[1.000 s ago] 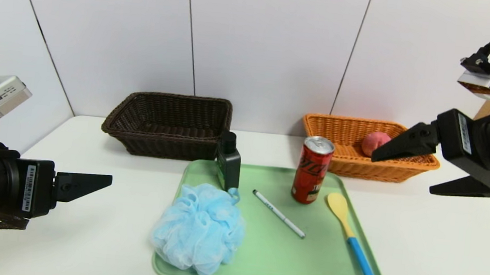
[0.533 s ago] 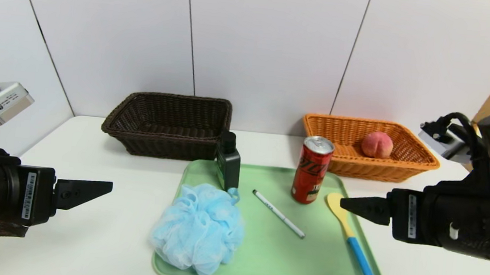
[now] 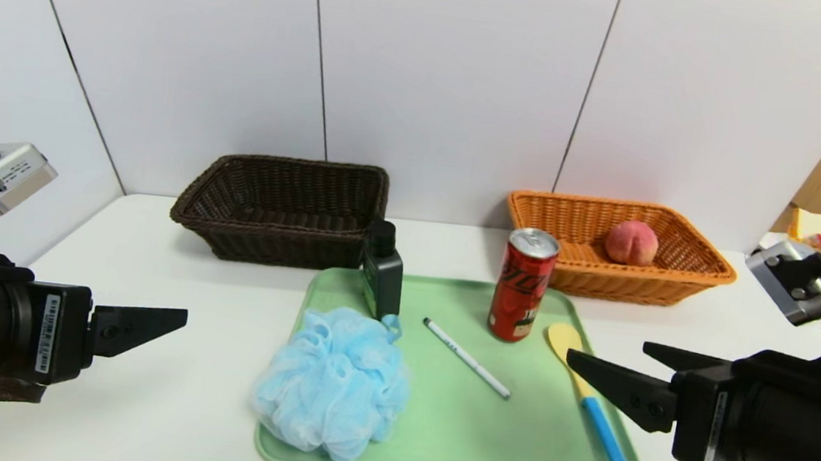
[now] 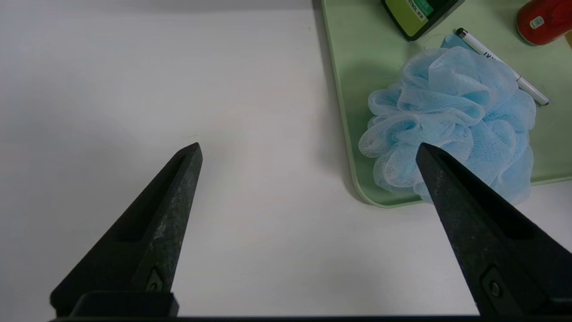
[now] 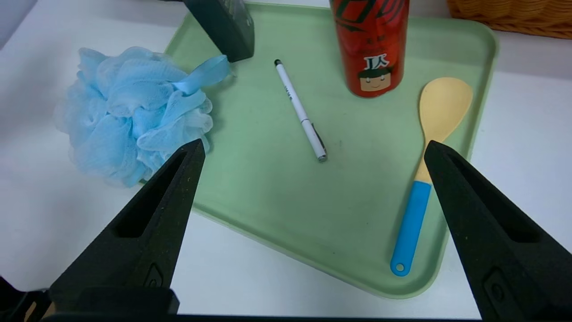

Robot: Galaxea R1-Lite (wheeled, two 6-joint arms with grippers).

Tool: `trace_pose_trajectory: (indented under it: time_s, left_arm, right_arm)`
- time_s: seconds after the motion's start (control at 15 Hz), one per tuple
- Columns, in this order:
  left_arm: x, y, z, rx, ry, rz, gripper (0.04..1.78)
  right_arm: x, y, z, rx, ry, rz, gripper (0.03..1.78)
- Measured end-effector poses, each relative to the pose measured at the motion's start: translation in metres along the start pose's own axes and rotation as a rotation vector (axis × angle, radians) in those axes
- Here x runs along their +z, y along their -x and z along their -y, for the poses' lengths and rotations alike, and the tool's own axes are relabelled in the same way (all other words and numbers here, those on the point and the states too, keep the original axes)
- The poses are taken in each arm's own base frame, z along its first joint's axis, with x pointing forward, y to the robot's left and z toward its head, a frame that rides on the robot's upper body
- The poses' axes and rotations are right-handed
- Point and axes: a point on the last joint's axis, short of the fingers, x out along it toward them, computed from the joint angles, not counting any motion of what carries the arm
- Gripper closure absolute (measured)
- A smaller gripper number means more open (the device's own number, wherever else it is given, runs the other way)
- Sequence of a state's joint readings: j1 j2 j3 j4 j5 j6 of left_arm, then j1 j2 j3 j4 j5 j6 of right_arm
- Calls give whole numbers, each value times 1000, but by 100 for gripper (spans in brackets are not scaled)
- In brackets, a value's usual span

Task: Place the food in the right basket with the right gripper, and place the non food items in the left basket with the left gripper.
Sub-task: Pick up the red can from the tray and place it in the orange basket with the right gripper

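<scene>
Orange basket (image 3: 685,276): we see peach (image 3: 631,242) inside.
Tray (image 3: 450,445): can (image 3: 523,284), pouf (image 3: 331,385), bottle (image 3: 382,273), pen (image 3: 467,358), spoon (image 3: 585,394).
Brown basket (image 3: 281,207): behind tray, left.
R gripper (image 3: 605,362): fingers apart, by spoon.
L gripper (image 3: 180,317): fingers apart, left of tray.

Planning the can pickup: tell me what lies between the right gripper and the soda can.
In the head view, the yellow spoon with its blue handle lies on the green tray between the open right gripper and the upright soda can.

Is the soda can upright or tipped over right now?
Upright. The soda can stands on its base at the back of the green tray, silver top up, beside the spoon; neither tool touches it.
</scene>
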State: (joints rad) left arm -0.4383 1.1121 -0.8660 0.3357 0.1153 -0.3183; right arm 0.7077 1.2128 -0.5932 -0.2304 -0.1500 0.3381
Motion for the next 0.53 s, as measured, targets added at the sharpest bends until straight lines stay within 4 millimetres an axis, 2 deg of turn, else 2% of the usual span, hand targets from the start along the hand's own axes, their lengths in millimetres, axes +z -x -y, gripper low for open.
trace_pose_trajectory:
  time_s: [0.27,0.53]
  left_arm:
    - [0,0,0,0,0,0,13]
    - [0,0,0,0,0,-2,13]
  right_arm:
    - [-28,-8,7,42,133,26,12]
    - [-38,-20,9,60,198,123,11]
